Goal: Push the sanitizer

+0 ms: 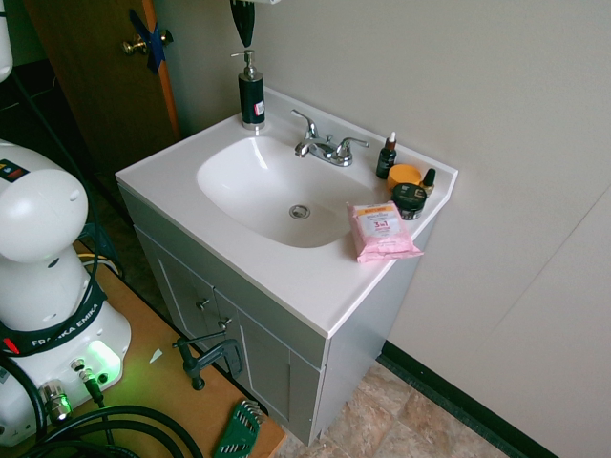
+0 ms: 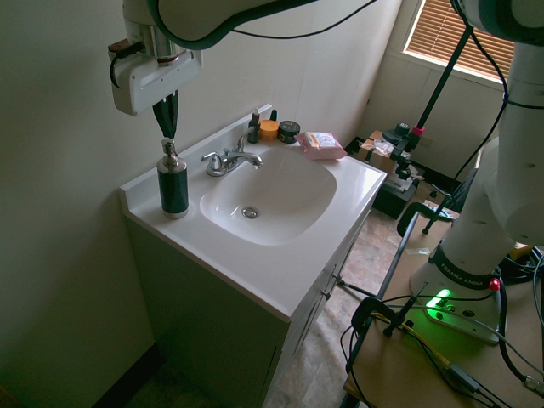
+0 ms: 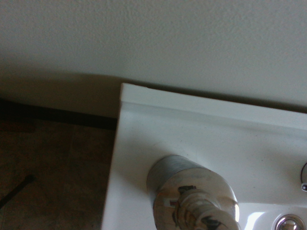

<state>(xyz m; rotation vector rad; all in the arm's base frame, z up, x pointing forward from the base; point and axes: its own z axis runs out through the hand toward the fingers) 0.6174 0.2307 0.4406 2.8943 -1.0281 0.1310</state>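
Note:
The sanitizer (image 1: 251,93) is a tall dark pump bottle with a silver pump head. It stands upright at the back corner of the white vanity top (image 1: 315,277), beside the faucet. Seen from the other side, the sanitizer (image 2: 172,183) is right under my gripper (image 2: 167,127), whose fingers point straight down, shut together, with their tips just above the pump head. In the first exterior view the gripper (image 1: 244,36) enters from the top edge over the bottle. The wrist view looks down on the sanitizer's silver pump head (image 3: 194,199), close and blurred.
A chrome faucet (image 1: 325,147) stands behind the basin (image 1: 277,191). At the far end of the top sit a small dropper bottle (image 1: 387,157), an orange container, a black jar and a pink wipes pack (image 1: 380,230). The wall runs close behind the sanitizer.

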